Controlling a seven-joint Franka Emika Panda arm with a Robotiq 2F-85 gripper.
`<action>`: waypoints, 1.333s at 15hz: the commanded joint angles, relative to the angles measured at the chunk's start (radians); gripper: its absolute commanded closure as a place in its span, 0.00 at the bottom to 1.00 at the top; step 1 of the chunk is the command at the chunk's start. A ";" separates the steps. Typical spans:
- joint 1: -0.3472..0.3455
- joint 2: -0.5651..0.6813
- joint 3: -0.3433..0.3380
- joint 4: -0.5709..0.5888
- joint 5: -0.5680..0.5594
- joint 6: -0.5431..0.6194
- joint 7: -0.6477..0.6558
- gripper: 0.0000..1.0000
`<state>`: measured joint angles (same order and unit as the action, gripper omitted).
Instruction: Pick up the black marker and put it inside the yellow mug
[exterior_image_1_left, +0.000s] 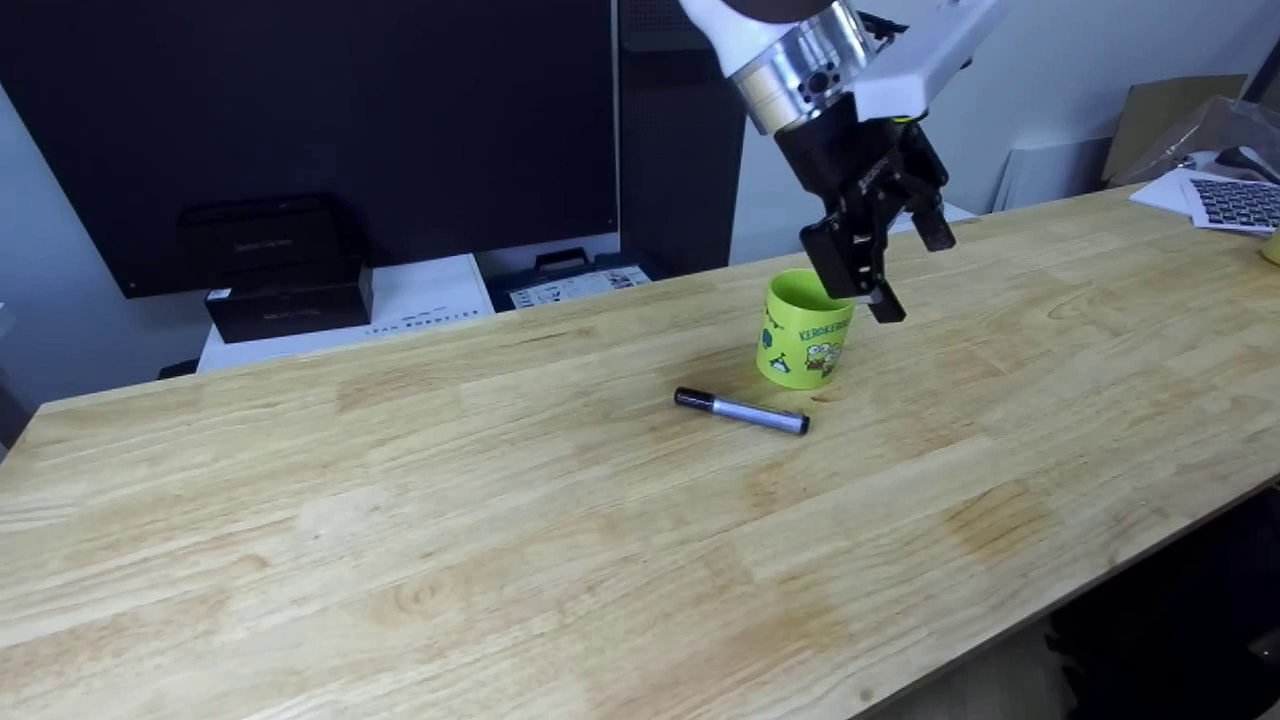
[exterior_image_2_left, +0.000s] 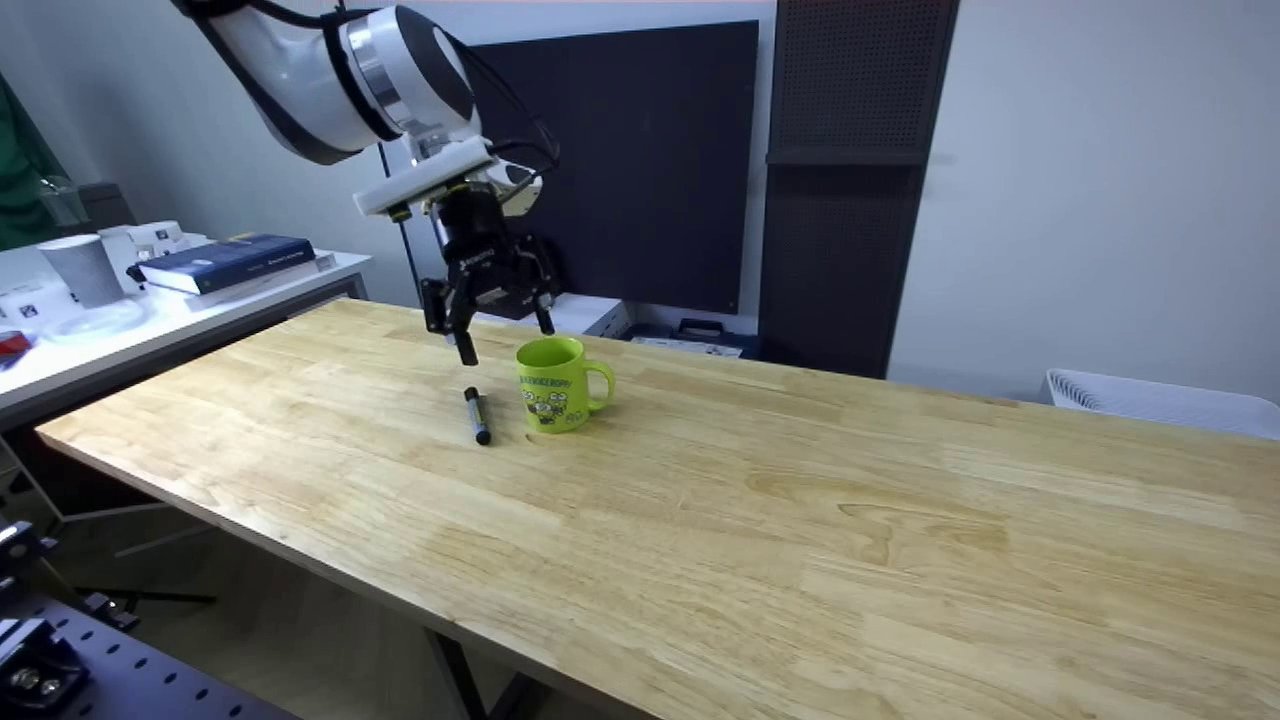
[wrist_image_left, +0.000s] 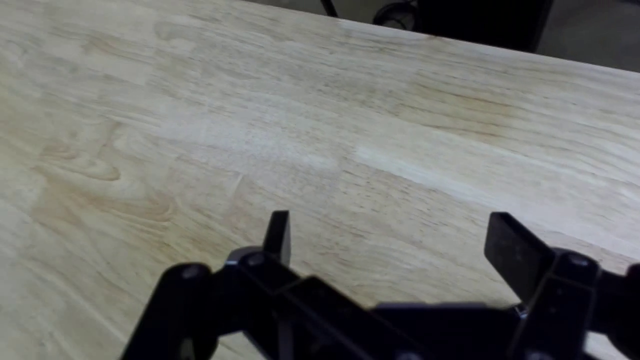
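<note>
From farther back, both exterior views look down over the surface at the wall and share the pincer, marker and mug. In an exterior view the dark board is at ten o'clock; in an exterior view the dark board is at twelve. The wrist view, up close, looks down past the fingers to the surface's edge at one.

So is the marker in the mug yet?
No, it's out: the marker lies on the table beside the mug in both exterior views.
</note>
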<state>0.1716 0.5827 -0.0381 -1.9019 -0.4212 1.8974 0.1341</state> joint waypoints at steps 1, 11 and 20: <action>0.077 0.100 -0.014 0.124 -0.158 -0.016 0.072 0.00; 0.104 0.147 0.021 0.137 -0.312 0.203 0.046 0.00; 0.103 0.147 0.021 0.139 -0.313 0.203 0.046 0.00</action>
<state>0.2841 0.7275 -0.0291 -1.7669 -0.7281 2.1062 0.1774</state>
